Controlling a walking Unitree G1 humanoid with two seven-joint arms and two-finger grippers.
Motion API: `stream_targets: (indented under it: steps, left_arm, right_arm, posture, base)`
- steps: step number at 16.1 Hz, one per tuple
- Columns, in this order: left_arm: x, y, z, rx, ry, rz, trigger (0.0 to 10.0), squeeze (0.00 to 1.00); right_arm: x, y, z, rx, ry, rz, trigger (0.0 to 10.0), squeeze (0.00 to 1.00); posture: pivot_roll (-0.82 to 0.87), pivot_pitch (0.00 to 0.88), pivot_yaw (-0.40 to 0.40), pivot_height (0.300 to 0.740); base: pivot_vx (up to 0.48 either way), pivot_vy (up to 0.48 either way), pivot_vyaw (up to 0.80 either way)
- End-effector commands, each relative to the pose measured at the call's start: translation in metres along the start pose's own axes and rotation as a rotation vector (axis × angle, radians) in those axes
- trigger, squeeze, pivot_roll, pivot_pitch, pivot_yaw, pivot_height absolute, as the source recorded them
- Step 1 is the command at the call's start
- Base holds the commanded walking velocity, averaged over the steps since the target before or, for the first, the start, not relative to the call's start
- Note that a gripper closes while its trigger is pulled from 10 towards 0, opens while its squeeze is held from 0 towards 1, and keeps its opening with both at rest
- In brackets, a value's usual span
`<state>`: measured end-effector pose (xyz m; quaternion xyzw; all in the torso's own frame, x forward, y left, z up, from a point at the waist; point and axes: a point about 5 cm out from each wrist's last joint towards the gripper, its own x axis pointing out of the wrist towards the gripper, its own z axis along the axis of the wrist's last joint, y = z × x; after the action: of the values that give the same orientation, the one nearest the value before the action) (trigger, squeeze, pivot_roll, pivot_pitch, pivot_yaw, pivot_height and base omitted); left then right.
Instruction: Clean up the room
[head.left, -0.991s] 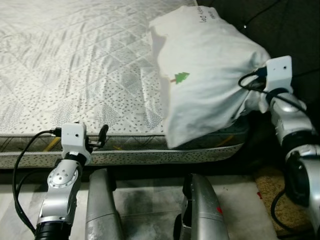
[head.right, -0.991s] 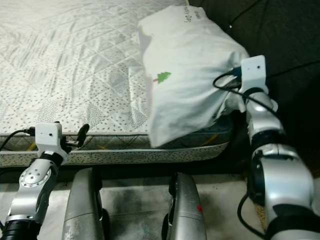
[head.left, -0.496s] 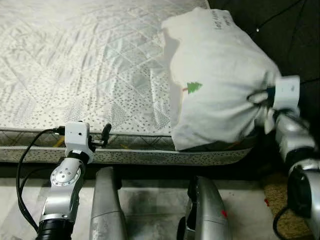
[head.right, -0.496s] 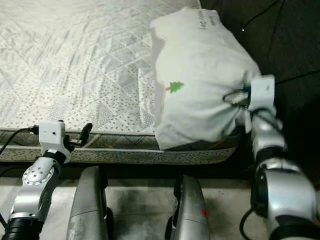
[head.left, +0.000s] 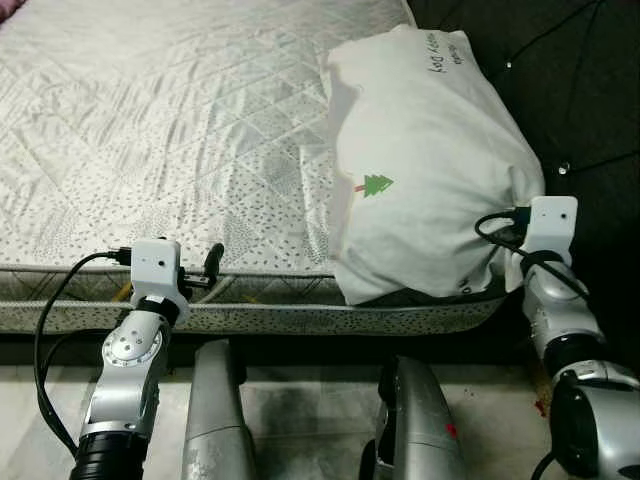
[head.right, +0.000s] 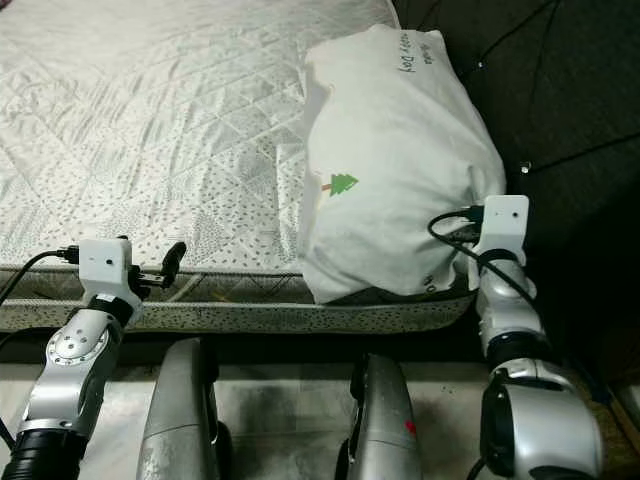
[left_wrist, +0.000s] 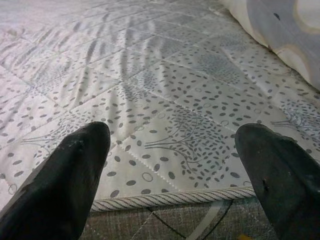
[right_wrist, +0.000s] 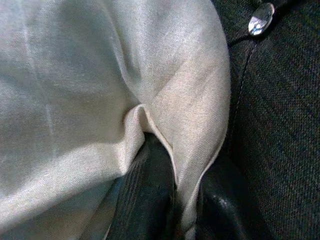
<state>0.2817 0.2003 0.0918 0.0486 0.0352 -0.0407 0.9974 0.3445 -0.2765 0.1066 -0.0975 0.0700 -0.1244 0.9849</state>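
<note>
A white pillow (head.left: 430, 170) with a small green tree print lies on the right end of the quilted mattress (head.left: 150, 120), its lower end overhanging the near edge. My right gripper (right_wrist: 182, 210) is shut on a fold of the pillow's fabric at its right corner, and both black fingers (right_wrist: 147, 200) pinch the cloth. My left gripper (left_wrist: 172, 175) is open and holds nothing. It hovers at the mattress's near edge (head.left: 208, 265), well left of the pillow.
Dark tufted upholstery (head.left: 580, 80) with a shiny button (right_wrist: 261, 19) stands right of the pillow. Dark seams run across it. My silver legs (head.left: 215, 420) stand on the pale floor below the mattress edge.
My right gripper has come down and toward me with the pillow, which now sits lower on the mattress corner. The left arm has barely moved.
</note>
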Motion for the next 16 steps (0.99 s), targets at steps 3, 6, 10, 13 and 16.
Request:
stream_targets:
  steps: [3,6,10,13,16]
  left_arm:
    - [0.003,0.000,-0.001,0.015,0.011,-0.006,10.0,0.00]
    - [0.009,0.004,0.002,0.022,0.001,-0.002,10.0,0.00]
    - [0.016,0.010,0.009,0.037,-0.022,-0.005,10.0,0.00]
    - [0.019,0.010,0.010,0.040,-0.029,-0.008,10.0,0.00]
    - [0.013,0.008,0.003,0.009,-0.022,0.001,10.0,0.00]
  right_arm:
    - [-0.001,0.014,0.000,0.025,-0.003,0.085,10.0,0.80]
    - [0.006,0.023,0.018,0.014,-0.046,0.122,10.0,1.00]
    - [0.011,0.044,0.041,-0.063,-0.105,0.251,10.0,1.00]
    - [0.006,0.044,0.021,-0.112,-0.041,0.267,10.0,1.00]
    - [-0.005,0.031,-0.012,-0.099,0.083,0.232,10.0,1.00]
  posture:
    - [0.02,0.052,-0.028,0.529]
    - [0.03,0.046,-0.027,0.529]
    - [0.00,0.040,-0.010,0.529]
    - [0.00,0.000,-0.002,0.529]
    - [0.00,0.000,-0.008,0.529]
  base:
    - [0.000,0.000,0.00]
    - [0.000,0.000,0.00]
    - [0.000,0.000,0.00]
    - [0.000,0.000,0.00]
    - [0.000,0.000,0.00]
